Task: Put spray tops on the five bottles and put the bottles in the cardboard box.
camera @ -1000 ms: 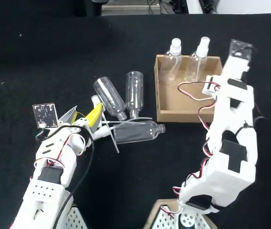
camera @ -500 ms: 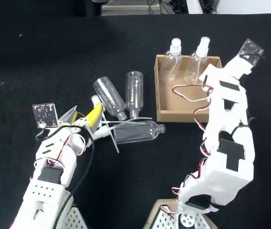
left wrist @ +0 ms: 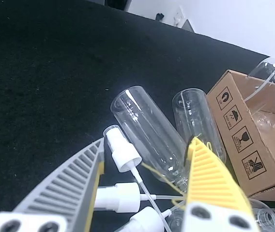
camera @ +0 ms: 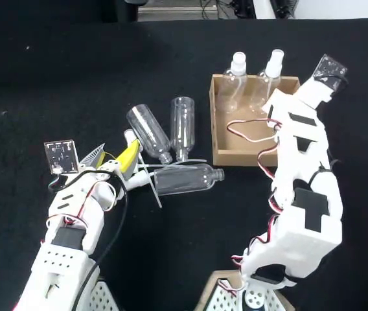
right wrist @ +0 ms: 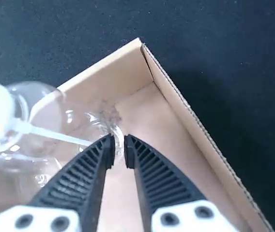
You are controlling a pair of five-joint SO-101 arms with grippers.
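Left gripper (left wrist: 147, 143): ribbed grey and yellow jaws spread over white plastic spray tops (left wrist: 122, 153). Right gripper (right wrist: 119, 143): ribbed black jaws pressed nearly together above the brown cardboard box (right wrist: 186, 113).

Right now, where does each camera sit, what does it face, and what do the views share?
High view: fixed above the table, looking down on left arm, right arm, loose bottles and cardboard box.
Left wrist view: on the left arm, looking past its open left tool at spray tops.
Right wrist view: on the right arm, looking past its right tool into the box.
Shared: all show the box.
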